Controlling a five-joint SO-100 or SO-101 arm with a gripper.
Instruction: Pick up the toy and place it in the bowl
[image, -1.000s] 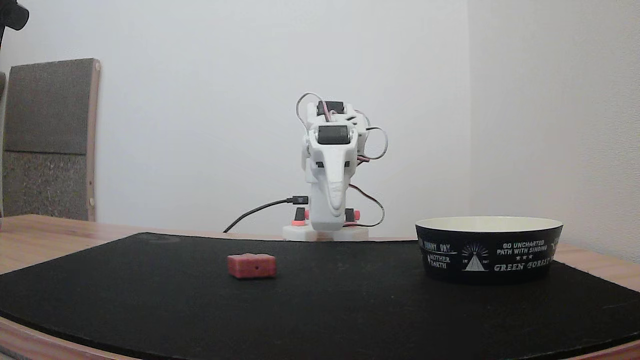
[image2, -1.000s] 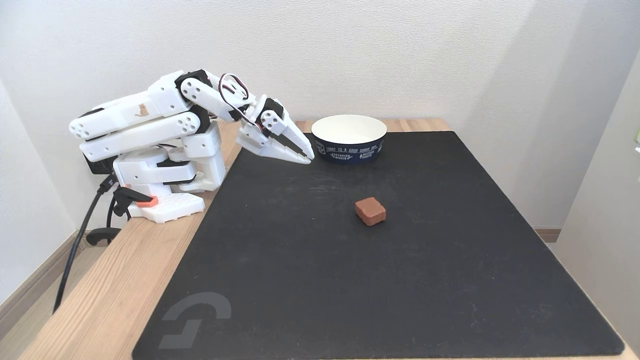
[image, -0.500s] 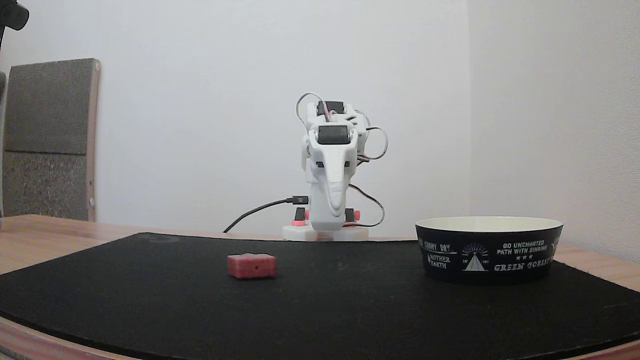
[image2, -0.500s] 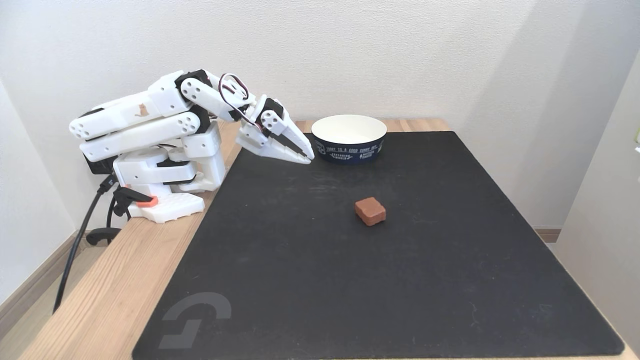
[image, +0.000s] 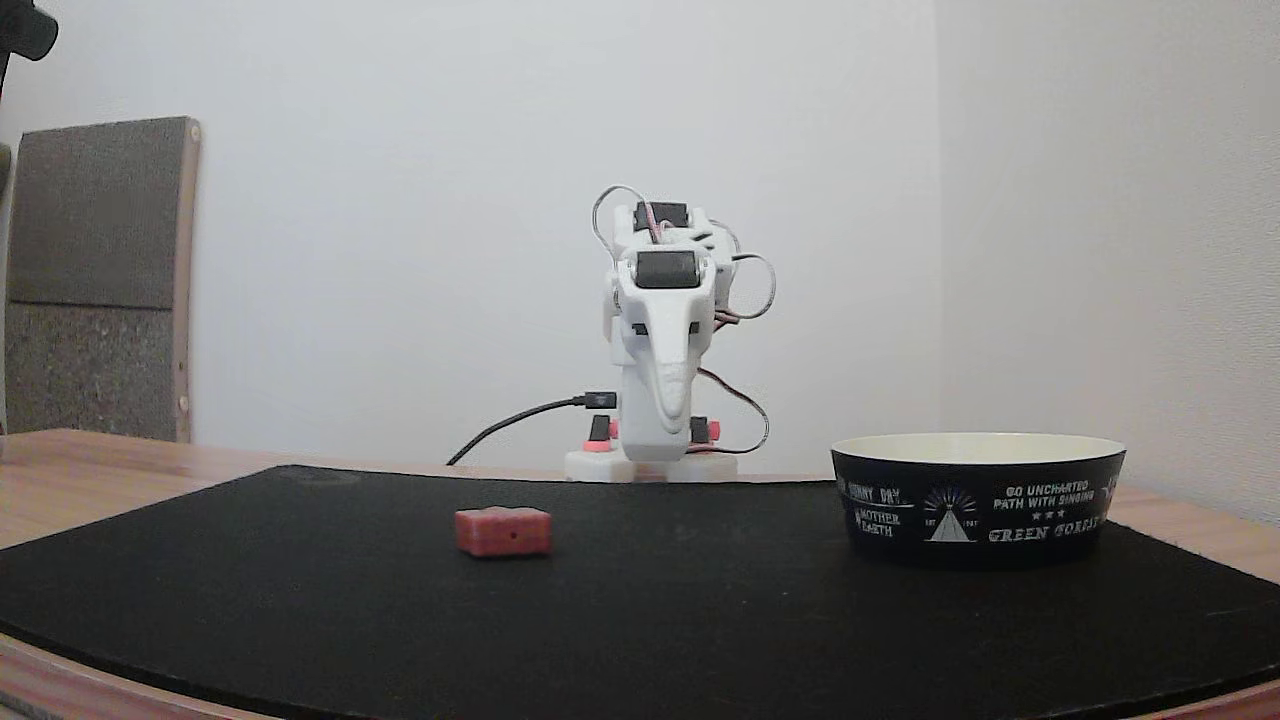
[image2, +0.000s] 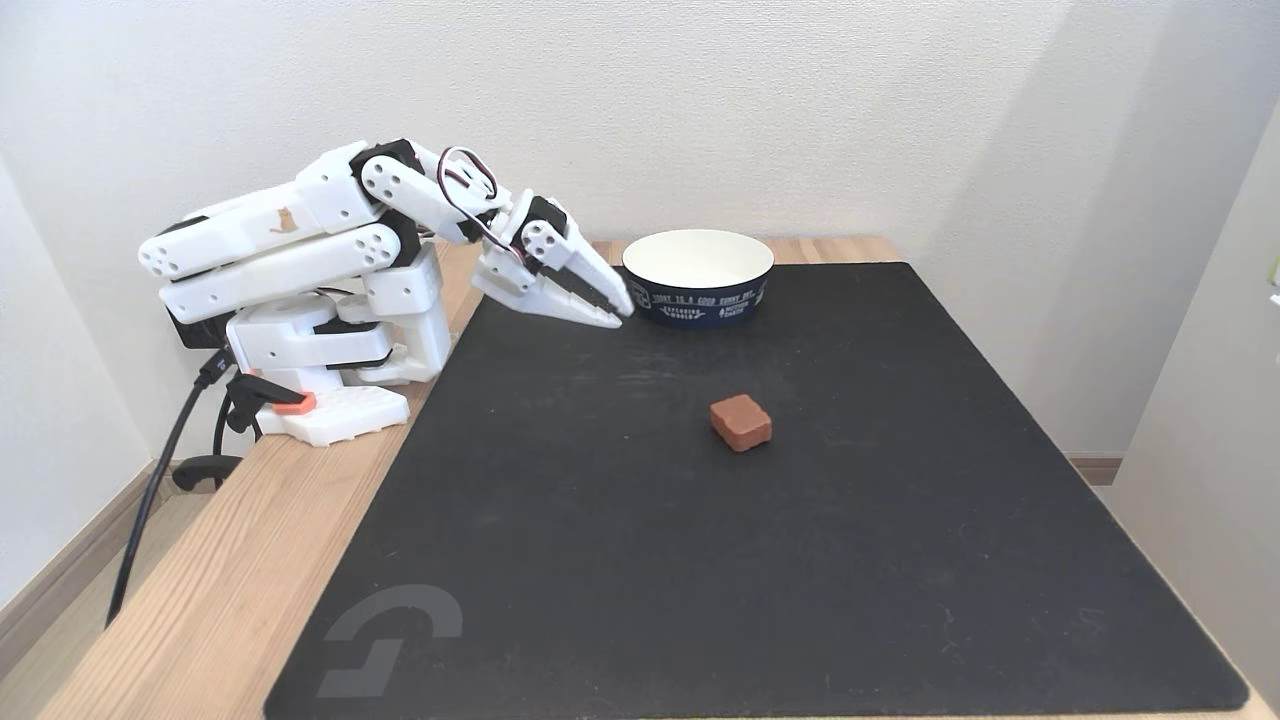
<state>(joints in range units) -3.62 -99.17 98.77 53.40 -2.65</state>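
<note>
gripper (image2: 618, 312) clenched, empty, hanging above the mat (image2: 760, 560) just beside the bowl (image2: 698, 295); toy (image2: 741, 422) flat mid-mat, well apart from both

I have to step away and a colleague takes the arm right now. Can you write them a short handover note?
Gripper: shut and empty, arm folded back near its base, tips low over the mat's edge just left of the bowl in the raised fixed view.
Toy: lying on the mat near its middle, apart from gripper and bowl.
Bowl: upright at the mat's far edge; nothing visible on the part of its inside that shows.
Done: nothing yet; the toy is untouched.
Left: open, reach to the toy, grasp it, lift, carry it over the bowl and release.
</note>
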